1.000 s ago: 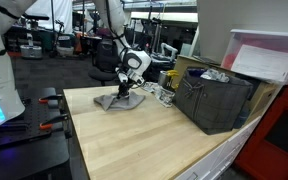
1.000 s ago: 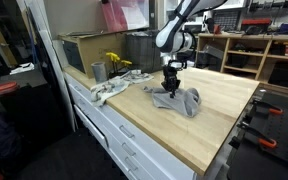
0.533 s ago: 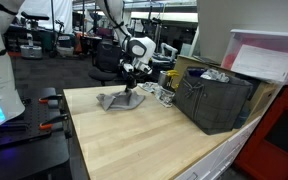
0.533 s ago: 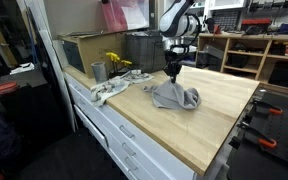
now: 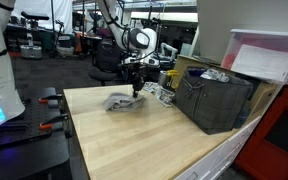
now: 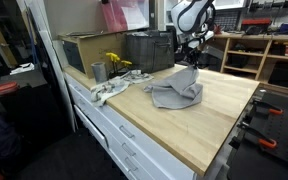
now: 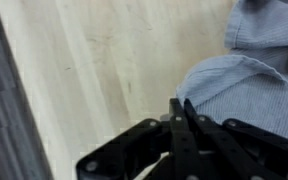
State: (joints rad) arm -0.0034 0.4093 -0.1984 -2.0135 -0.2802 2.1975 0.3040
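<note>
In the wrist view the gripper [image 7: 180,108] pinches an edge of the grey-blue cloth [image 7: 246,92], its jaws standing together with only a narrow slit between them. The cloth spreads to the right of the fingers. Bare wooden table [image 7: 94,70] lies to the left.

In both exterior views the pinched edge forms a peak directly under the gripper [image 6: 191,64]. The rest of the cloth [image 6: 174,92] drapes down from that peak and touches the table. In an exterior view its long axis runs from the gripper toward the table's drawer side.

Along that side lie a white rag [image 6: 108,90] and a metal cup [image 6: 98,71]. Beyond the cloth stands a dark crate [image 5: 216,100], well apart from the gripper.
</note>
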